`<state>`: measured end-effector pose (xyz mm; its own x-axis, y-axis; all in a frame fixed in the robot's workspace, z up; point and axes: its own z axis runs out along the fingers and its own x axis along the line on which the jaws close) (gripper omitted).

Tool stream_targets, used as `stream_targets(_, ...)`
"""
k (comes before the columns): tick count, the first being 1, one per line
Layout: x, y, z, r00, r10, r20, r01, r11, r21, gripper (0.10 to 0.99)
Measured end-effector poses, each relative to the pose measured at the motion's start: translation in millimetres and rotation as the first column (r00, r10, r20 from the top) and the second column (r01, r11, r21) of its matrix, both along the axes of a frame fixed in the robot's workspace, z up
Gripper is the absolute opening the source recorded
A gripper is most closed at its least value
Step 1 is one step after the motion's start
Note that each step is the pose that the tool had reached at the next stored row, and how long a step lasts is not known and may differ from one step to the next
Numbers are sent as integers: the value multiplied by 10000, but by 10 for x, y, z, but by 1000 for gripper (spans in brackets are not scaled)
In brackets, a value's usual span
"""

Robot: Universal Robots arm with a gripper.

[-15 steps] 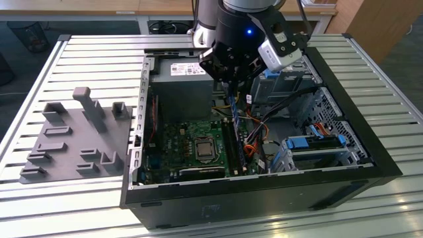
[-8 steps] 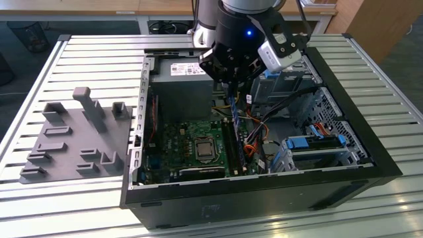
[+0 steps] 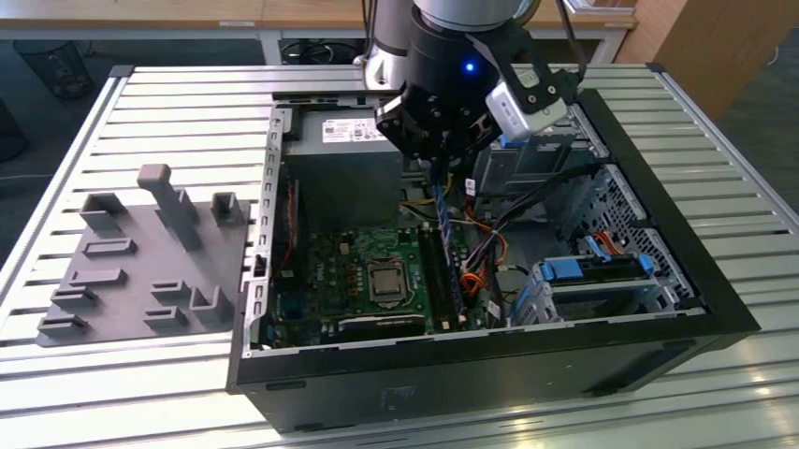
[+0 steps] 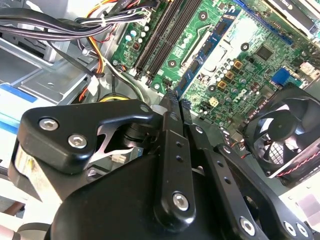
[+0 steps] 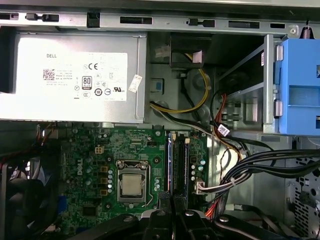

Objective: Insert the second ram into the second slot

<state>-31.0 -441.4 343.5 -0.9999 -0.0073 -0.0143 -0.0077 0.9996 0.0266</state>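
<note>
PC case lies on its side on the worktop with the panel off, so the motherboard faces up and the memory slots can be reached straight down. The arm is vertical over the slot bank, which fits a top-down press.

The grey fixture at the exterior view's left has no blue stick on it.

End effector: in the second wrist view the fingers are drawn almost together, with only a sliver of gap. That is about what a thin board gripped edge-on would need.

Second ram: in the exterior view a thin blue strip runs out from under the fingertips, in line with the slots and above the board. I read it as the stick pinched by its top edge with its long axis parallel to the slots, so it can drop in without twisting. The contact itself is hidden, so this is a judgement.

In the first wrist view a blue strip stands in one slot, apparently a stick already seated, and the slot just beside it is dark. The end effector sits roughly over that pair, next to the power supply end of the case.

I can't tell whether the held stick has reached its slot. It looks apart from it, not seated. Cable bundle stays off to the side of the slots.
</note>
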Motion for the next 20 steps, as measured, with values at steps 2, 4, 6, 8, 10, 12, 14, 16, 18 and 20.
stream_targets(2, 0, 0, -4, 10000, 0, 0, 0, 10000, 1, 137)
stream_targets(4, 0, 0, -10, 10000, 0, 1, 0, 10000, 2, 137)
stream_targets(6, 0, 0, -15, 10000, 0, 0, 0, 10000, 0, 137)
stream_targets(8, 0, 0, -20, 10000, 0, 0, 0, 10000, 1, 137)
stream_targets(10, 0, 0, -30, 10000, -1, 1, 1, 10000, 3, 137)
stream_targets(12, 0, -1, -41, 10000, -1, 0, 1, 10000, 1, 137)
stream_targets(14, 0, -1, -54, 10000, -1, 0, 1, 10000, 1, 137)
stream_targets(16, 0, -2, -66, 10000, 0, 0, 0, 10000, -1, 137)
stream_targets(18, 0, -2, -76, 10000, -1, 0, 1, 10000, -2, 137)
stream_targets(20, 0, -2, -85, 10000, -1, 0, 1, 10000, -2, 137)
